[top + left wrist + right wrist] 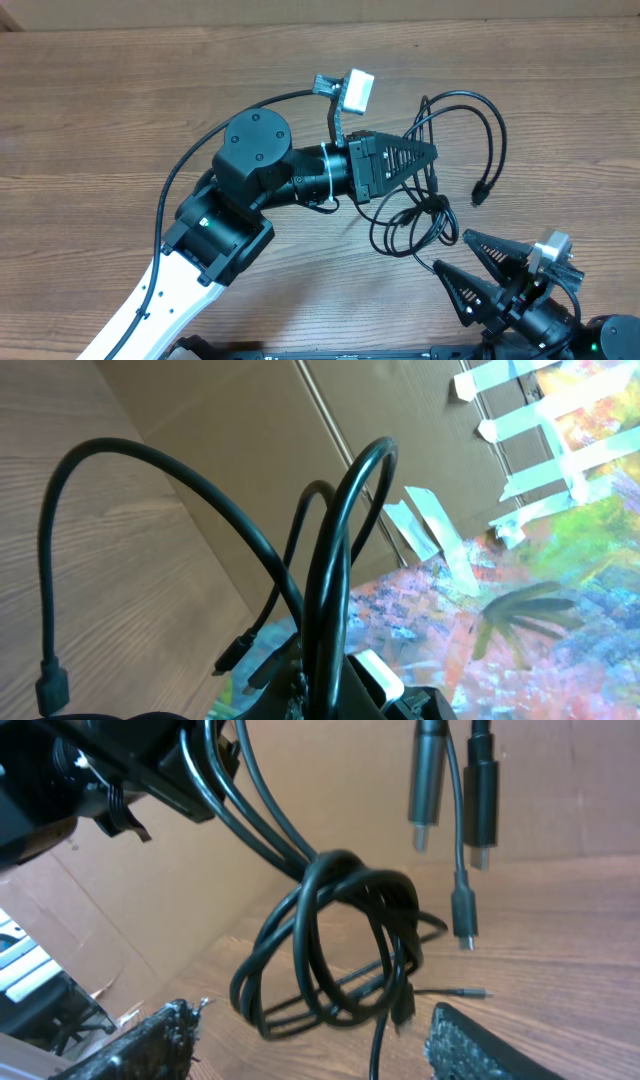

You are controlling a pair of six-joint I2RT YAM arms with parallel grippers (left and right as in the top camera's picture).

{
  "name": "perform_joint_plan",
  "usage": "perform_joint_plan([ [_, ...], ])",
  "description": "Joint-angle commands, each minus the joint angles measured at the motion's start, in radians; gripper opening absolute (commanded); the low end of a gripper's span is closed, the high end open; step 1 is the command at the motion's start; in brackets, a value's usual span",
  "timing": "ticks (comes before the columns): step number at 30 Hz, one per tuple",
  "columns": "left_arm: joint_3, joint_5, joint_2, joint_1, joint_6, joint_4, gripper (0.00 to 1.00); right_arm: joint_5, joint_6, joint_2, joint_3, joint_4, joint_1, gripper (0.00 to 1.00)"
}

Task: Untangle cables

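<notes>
Cables (pixel 345 870), where are they?
- Hanging in a knot over the worktop (pixel 100 100). The left gripper (pixel 428 153) jaws squeeze them tight.
- And the right gripper (pixel 450 250)?
- Jaws wide, just below the loops.

Overhead looking down, 2 wrist views near cables (pixel 345 870)

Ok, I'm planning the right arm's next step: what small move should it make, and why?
Probably ease the right gripper forward and close on one hanging loop: the left gripper holds the cables lifted, and their knot dangles just ahead of the right's open fingers.
</notes>
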Motion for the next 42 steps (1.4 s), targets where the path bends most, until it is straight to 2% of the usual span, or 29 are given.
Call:
perform_joint_plan([
  [1, 0.024, 0.01, -0.007, -0.013, -0.031, 0.01, 0.04, 0.016, -0.011, 0.007, 0.014, 0.009, -0.002, 0.64],
  [2, 0.024, 0.016, -0.007, -0.013, -0.031, 0.01, 0.04, 0.031, -0.037, 0.007, 0.014, 0.008, -0.002, 0.58],
  [3, 0.024, 0.019, -0.007, -0.013, -0.035, 0.01, 0.04, 0.039, -0.057, 0.007, 0.014, 0.008, -0.002, 0.56],
  [7, 0.024, 0.038, -0.007, -0.013, -0.058, 0.01, 0.04, 0.1, -0.079, 0.007, 0.014, 0.01, -0.002, 0.56],
  [10, 0.024, 0.053, -0.007, -0.013, -0.058, 0.01, 0.04, 0.103, -0.079, 0.007, 0.014, 0.013, -0.002, 0.5],
  [12, 0.024, 0.051, -0.007, -0.013, -0.066, 0.01, 0.04, 0.103, -0.078, 0.007, 0.014, 0.013, -0.002, 0.5],
  [26, 0.024, -0.004, -0.003, -0.077, -0.086, 0.01, 0.04, 0.099, -0.078, 0.017, 0.014, 0.008, -0.002, 0.62],
  [27, 0.024, -0.004, -0.003, -0.079, -0.082, 0.01, 0.04, 0.099, -0.078, 0.019, 0.014, 0.008, -0.002, 0.59],
  [28, 0.024, -0.005, 0.0, -0.079, -0.079, 0.01, 0.04, 0.1, -0.078, 0.026, 0.014, 0.007, -0.002, 0.49],
  [29, 0.024, -0.023, 0.003, -0.079, -0.079, 0.006, 0.04, 0.1, -0.078, 0.04, 0.014, -0.008, -0.002, 0.27],
  [31, 0.024, -0.026, 0.003, -0.079, -0.078, 0.004, 0.04, 0.1, -0.078, 0.05, 0.014, -0.026, -0.002, 0.05],
  [38, 0.024, -0.058, 0.003, -0.068, -0.001, -0.031, 0.04, 0.126, -0.072, 0.05, 0.014, -0.029, -0.002, 0.04],
  [42, 0.024, -0.127, 0.003, -0.028, 0.018, -0.151, 0.04, 0.277, 0.071, 0.05, 0.014, -0.03, -0.002, 0.04],
])
